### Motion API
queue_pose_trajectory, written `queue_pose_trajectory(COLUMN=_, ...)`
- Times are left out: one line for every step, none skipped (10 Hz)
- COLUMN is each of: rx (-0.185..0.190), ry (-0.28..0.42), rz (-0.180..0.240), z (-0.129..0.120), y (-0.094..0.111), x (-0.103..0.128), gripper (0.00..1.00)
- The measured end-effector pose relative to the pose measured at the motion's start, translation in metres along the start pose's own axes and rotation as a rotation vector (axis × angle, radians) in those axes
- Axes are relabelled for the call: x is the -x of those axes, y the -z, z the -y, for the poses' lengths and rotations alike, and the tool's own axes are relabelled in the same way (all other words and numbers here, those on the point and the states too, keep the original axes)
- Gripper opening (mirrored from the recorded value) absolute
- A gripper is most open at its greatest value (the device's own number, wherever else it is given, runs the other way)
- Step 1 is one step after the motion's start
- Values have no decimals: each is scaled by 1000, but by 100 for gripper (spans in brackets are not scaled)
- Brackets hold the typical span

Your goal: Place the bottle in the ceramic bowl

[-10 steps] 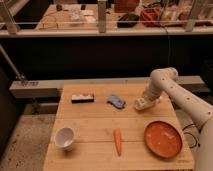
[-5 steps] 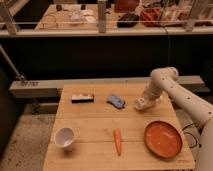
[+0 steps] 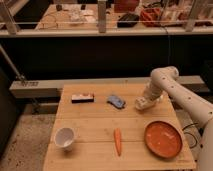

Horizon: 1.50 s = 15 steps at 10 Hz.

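A white ceramic bowl (image 3: 65, 137) stands on the wooden table (image 3: 95, 120) at the front left. I see no bottle standing or lying on the table. My gripper (image 3: 142, 104) hangs at the end of the white arm (image 3: 165, 82), low over the table's far right part, to the right of a blue crumpled item (image 3: 116, 101). A pale shape sits at the gripper's tip, and I cannot tell whether it is a held thing or part of the gripper. The gripper is far from the white bowl.
An orange round dish (image 3: 162, 139) lies at the front right. A carrot (image 3: 117, 141) lies at the front middle. A dark flat bar (image 3: 82, 98) lies at the far left. A grey ledge and a railing run behind the table.
My gripper has stayed where it was. The things on the table have not moved.
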Motion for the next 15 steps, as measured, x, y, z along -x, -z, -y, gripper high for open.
queue_pose_trajectory(rx=-1, ry=1, rz=0, z=0, y=1, x=0, gripper=2)
queue_pose_trajectory(rx=-2, ry=1, rz=-1, z=0, y=2, x=0, gripper=2)
queue_pose_trajectory(rx=-2, ry=2, rz=-1, z=0, y=3, x=0, gripper=2)
queue_pose_trajectory(rx=-2, ry=3, rz=-3, z=0, y=4, x=0, gripper=2)
queue_pose_trajectory(rx=-1, ry=4, rz=-4, z=-1, y=5, x=0, gripper=2)
queue_pose_trajectory(rx=-2, ry=4, rz=-5, z=-1, y=6, x=0, gripper=2)
queue_pose_trajectory(rx=-2, ry=4, rz=-4, z=-2, y=6, x=0, gripper=2)
queue_pose_trajectory(rx=-3, ry=4, rz=-5, z=-2, y=7, x=0, gripper=2)
queue_pose_trajectory(rx=-3, ry=5, rz=-6, z=-2, y=8, x=0, gripper=2)
queue_pose_trajectory(rx=-4, ry=6, rz=-6, z=-2, y=9, x=0, gripper=2)
queue_pose_trajectory(rx=-4, ry=7, rz=-7, z=-3, y=10, x=0, gripper=2)
queue_pose_trajectory(rx=-3, ry=7, rz=-7, z=-3, y=11, x=0, gripper=2)
queue_pose_trajectory(rx=-3, ry=7, rz=-7, z=-4, y=12, x=-1, gripper=2)
queue_pose_trajectory(rx=-3, ry=8, rz=-8, z=-4, y=12, x=-1, gripper=2)
queue_pose_trajectory(rx=-3, ry=8, rz=-8, z=-4, y=13, x=-1, gripper=2)
